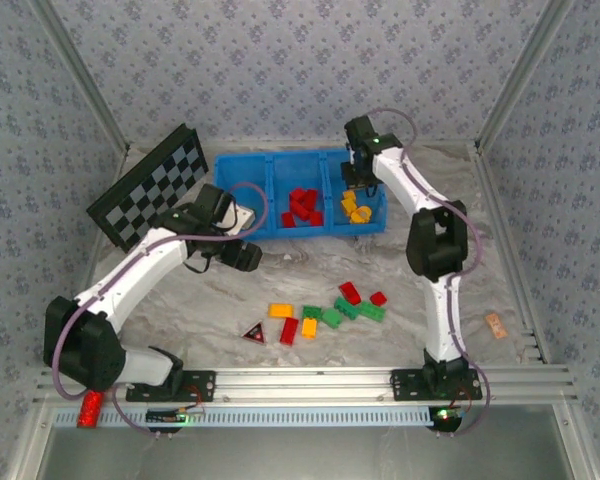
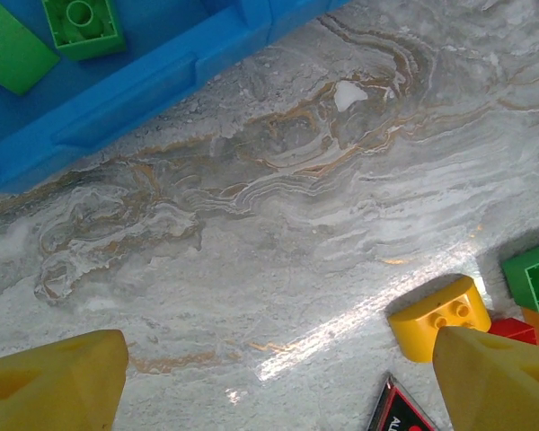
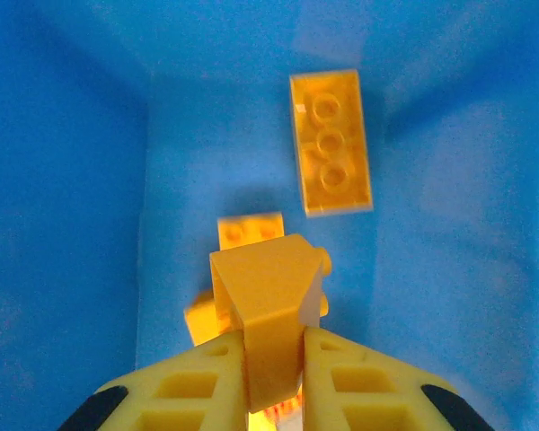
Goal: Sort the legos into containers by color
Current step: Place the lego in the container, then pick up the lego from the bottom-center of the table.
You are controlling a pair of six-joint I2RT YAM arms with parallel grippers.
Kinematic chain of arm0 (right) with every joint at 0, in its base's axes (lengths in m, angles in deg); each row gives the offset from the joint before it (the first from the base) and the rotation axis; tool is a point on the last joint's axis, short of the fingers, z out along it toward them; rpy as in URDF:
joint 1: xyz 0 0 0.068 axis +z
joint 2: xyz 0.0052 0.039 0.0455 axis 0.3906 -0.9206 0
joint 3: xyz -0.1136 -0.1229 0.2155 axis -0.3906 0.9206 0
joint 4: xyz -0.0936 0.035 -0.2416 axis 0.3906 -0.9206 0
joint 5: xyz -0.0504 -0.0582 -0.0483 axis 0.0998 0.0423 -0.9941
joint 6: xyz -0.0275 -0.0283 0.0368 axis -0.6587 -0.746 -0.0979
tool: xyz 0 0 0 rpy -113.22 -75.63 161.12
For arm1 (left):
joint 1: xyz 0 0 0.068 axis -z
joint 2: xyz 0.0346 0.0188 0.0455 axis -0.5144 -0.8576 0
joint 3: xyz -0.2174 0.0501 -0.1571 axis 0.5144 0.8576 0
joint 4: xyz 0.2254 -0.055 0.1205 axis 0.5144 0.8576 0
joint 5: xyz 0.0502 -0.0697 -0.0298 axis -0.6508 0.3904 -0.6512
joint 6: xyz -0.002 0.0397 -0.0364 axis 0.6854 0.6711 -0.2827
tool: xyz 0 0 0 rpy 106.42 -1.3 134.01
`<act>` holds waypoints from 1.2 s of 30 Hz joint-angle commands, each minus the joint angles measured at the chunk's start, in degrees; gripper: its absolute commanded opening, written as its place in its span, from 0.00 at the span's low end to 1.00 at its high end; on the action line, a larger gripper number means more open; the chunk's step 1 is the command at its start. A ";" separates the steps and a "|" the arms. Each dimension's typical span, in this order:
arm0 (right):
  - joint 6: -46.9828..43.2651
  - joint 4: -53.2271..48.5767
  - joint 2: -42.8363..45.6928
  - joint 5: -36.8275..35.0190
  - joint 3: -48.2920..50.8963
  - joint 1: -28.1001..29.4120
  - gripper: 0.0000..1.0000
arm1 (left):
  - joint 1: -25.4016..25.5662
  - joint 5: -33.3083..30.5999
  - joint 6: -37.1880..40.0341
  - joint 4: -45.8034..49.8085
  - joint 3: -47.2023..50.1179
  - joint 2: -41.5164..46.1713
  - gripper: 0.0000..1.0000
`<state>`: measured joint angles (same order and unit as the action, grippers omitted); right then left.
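Note:
My right gripper (image 3: 276, 348) is shut on an orange-yellow sloped lego (image 3: 268, 285), hanging inside the right compartment (image 1: 378, 205) of the blue bin, above other orange-yellow legos (image 3: 331, 144). From above, that gripper (image 1: 352, 182) is over the bin's right end. Red legos (image 1: 302, 205) fill the middle compartment, and green legos (image 2: 83, 25) lie in the left one. My left gripper (image 2: 278, 395) is open over bare table in front of the bin, nothing between its fingers (image 2: 58, 382). It appears from above as the left gripper (image 1: 243, 256). Loose legos (image 1: 332, 317) in red, green and yellow lie mid-table.
A checkerboard (image 1: 160, 185) leans at the back left beside the bin. A dark red-edged triangle (image 1: 253, 333) lies left of the loose bricks, close to a yellow brick (image 2: 438, 316). A red glittery cylinder (image 1: 88, 408) rests on the front rail. A small orange piece (image 1: 495, 325) lies far right.

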<state>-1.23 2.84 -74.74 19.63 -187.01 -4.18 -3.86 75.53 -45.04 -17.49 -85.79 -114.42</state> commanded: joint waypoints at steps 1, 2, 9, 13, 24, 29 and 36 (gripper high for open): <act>-0.82 -0.52 -5.82 2.72 -8.60 -0.74 0.20 | -0.37 -0.87 1.28 2.03 -2.65 -1.27 0.88; -0.73 -0.96 -7.70 3.12 -10.89 -0.95 0.21 | -0.38 -0.86 1.28 2.08 -2.95 -1.66 0.88; -0.12 -3.94 -16.07 6.01 -22.13 -2.17 0.26 | -0.47 -1.40 1.46 3.00 -5.40 -4.20 0.88; -0.87 -4.31 -15.84 6.93 -21.48 -2.21 0.31 | -0.46 -1.34 1.35 3.00 -6.42 -5.56 0.88; -5.02 -3.57 -0.76 7.04 -9.39 0.04 0.37 | -0.46 -0.63 1.08 3.31 -7.45 -3.93 0.88; -10.46 -3.34 13.43 6.91 5.82 3.09 0.41 | -0.51 -1.16 1.11 2.75 -5.83 -0.18 0.88; -23.09 -3.51 27.29 17.43 25.46 13.68 0.50 | -5.79 8.24 -3.15 -0.47 -3.01 7.08 0.92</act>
<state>-15.87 1.35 -49.02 30.58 -167.73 5.76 -6.97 78.09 -45.72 -16.68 -90.18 -110.33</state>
